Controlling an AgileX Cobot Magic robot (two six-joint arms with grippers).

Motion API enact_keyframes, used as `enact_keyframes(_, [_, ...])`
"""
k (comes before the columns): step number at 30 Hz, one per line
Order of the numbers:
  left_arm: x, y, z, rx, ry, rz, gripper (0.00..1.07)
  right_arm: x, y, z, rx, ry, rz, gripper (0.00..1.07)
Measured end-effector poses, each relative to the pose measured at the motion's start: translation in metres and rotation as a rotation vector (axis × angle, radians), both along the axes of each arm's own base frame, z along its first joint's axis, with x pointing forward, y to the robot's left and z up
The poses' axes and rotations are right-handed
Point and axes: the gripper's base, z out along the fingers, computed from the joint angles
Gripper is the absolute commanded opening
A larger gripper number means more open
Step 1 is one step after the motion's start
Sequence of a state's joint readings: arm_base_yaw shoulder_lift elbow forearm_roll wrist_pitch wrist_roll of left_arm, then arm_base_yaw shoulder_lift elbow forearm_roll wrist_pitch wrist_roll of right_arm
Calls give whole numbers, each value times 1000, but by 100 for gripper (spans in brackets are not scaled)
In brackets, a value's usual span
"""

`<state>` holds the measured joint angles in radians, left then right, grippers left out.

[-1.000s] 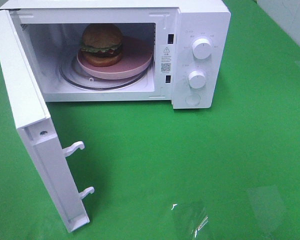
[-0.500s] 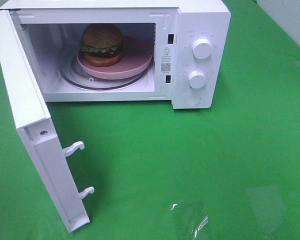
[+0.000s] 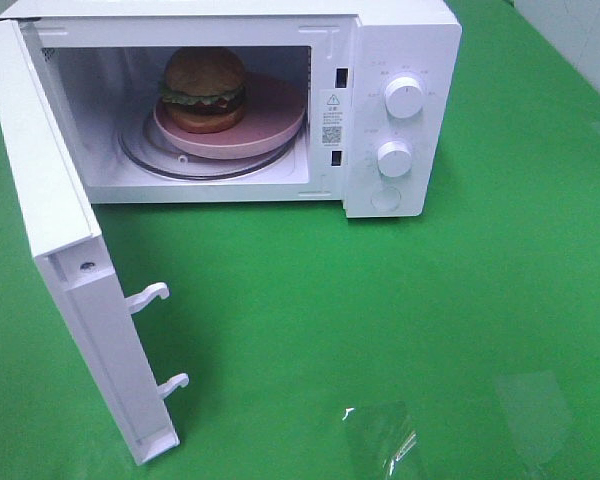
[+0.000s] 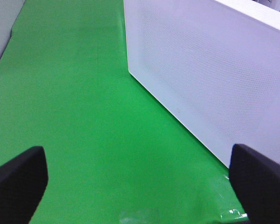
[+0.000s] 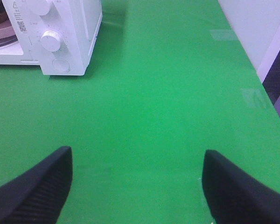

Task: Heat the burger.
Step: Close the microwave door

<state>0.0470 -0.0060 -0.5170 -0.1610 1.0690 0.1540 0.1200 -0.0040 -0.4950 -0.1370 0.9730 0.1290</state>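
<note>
The burger (image 3: 203, 89) sits on a round pink plate (image 3: 270, 120) on the glass turntable inside the white microwave (image 3: 400, 40). The microwave door (image 3: 60, 230) stands wide open to the left. No arm shows in the exterior view. In the left wrist view my left gripper (image 4: 140, 186) is open and empty over the green cloth, next to the door's outer face (image 4: 210, 79). In the right wrist view my right gripper (image 5: 135, 186) is open and empty, well back from the microwave's knob panel (image 5: 51, 39). The plate's edge (image 5: 1, 31) shows there.
Two white knobs (image 3: 404, 97) and a round button (image 3: 385, 199) are on the microwave's right panel. Two latch hooks (image 3: 148, 296) stick out of the door's edge. Clear tape patches (image 3: 380, 440) lie on the green cloth at the front. The table's right edge (image 5: 270, 93) is close.
</note>
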Motion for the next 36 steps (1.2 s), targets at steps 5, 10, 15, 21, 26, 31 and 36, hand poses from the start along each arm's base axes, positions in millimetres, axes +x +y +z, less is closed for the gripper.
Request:
enact_keyframes(5, [0,0,0,0,0,0,98,0,0,0,0,0,0,74])
enact_keyframes(10, [0,0,0,0,0,0,98,0,0,0,1,0,1,74])
enact_keyframes(15, [0,0,0,0,0,0,98,0,0,0,1,0,1,74])
enact_keyframes(21, [0,0,0,0,0,0,98,0,0,0,1,0,1,74])
enact_keyframes(26, [0,0,0,0,0,0,98,0,0,1,1,-8,1,74])
enact_keyframes(31, [0,0,0,0,0,0,98,1,0,9,-1,-83,4,74])
enact_keyframes(36, [0,0,0,0,0,0,98,9,1,15,-14,-103,5,74])
